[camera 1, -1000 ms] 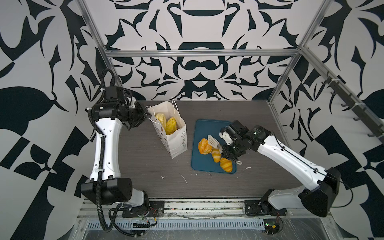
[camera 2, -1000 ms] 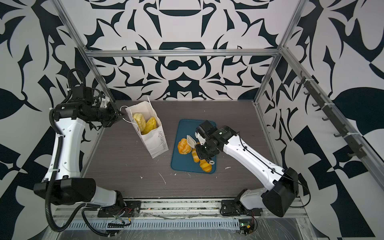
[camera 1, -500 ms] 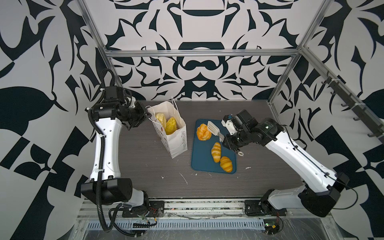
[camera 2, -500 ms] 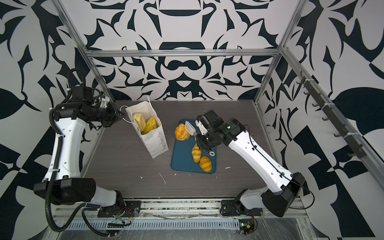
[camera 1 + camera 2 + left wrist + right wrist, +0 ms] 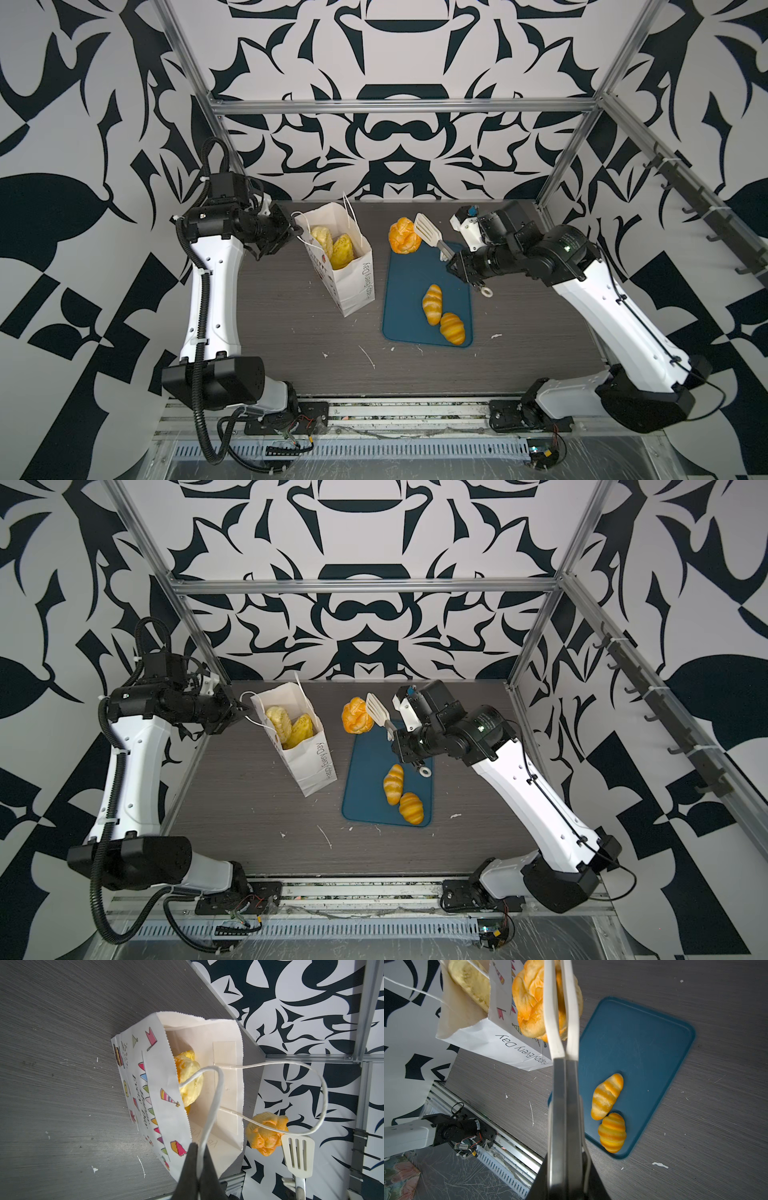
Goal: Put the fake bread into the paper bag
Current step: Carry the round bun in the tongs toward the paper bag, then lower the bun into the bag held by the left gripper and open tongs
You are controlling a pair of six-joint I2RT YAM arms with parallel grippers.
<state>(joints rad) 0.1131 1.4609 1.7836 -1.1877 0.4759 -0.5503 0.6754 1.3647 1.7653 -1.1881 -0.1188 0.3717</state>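
Two croissants (image 5: 432, 303) lie on the blue tray (image 5: 405, 274), well off to the side of the paper bag (image 5: 351, 286) that faces away from the left arm. Where is the rest of the fake bread? — Ana

At least two pale pieces (image 5: 334, 249) are inside the paper bag already. The round bun (image 5: 403, 242) is up in the air just beside the bag's mouth, on the tray side, pinched in the white tongs (image 5: 430, 232). — Ben

And who has the tongs? — Ana

The right end effector (image 5: 565, 1068) is clenched on their handles, which squeezes the blades onto the bun. The left end effector (image 5: 200, 1159) is clamped on one cord handle (image 5: 215, 1093) on the opposite side of the bag, drawing the mouth open. — Ben

So the step in hand is the carry? — Ana

I'd say so: the bun is lifted and close to the bag, but not over the opening yet. Next it needs to come above the rim and centre over the mouth. The second handle (image 5: 320, 1093), which loops out toward the bun, has to be cleared. Then the right grip should ease so the tongs spring apart and the bun drops. The bun looks bulky for that narrow mouth, so a nudge on the rim could tip the bag on the desk (image 5: 291, 324). — Ben
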